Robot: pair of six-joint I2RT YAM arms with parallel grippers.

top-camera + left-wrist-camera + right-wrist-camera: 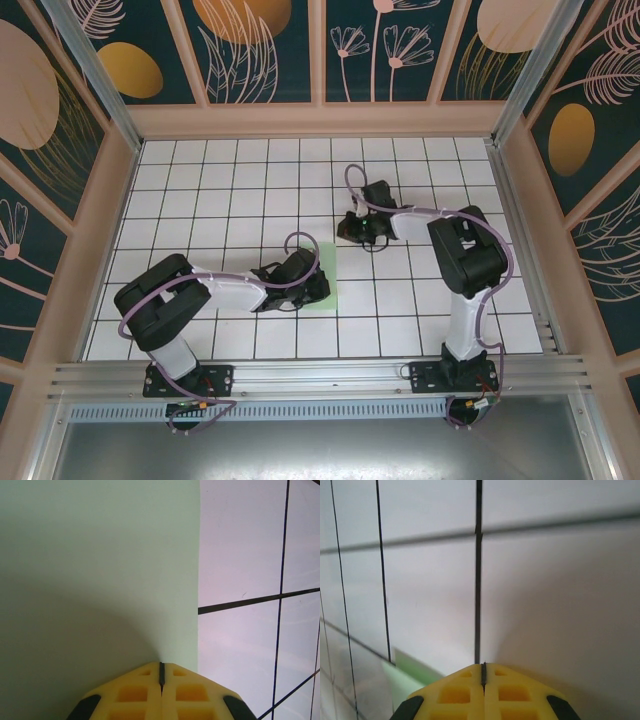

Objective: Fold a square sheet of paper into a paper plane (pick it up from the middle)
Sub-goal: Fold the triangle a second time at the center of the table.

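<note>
Both closed, empty: we judge left gripper [161, 674] presses the square sheet of paper [95, 570] flat; right gripper [483, 672] moves nearby.

We take this for a robotics lab, and more exactly a purpose-built test cell inside one. 2 robot arms, the left arm [190, 295] and the right arm [465, 250], are bolted to an aluminium rail [320, 380] along the bottom of the top view, with lilac cables [127, 318] looped along them. The table [220, 190] in the middle of the frame is a white surface ruled into a black grid, which suits measuring more than living. Printed panels [260, 50] of leaves and flowers on dark teal close it in on 3 sides, held in pale frames with metal corner posts [95, 70] at the upper left and upper right. A perforated strip [320, 411] and bare sheet metal [320, 450] lie at the bottom edge.
</note>
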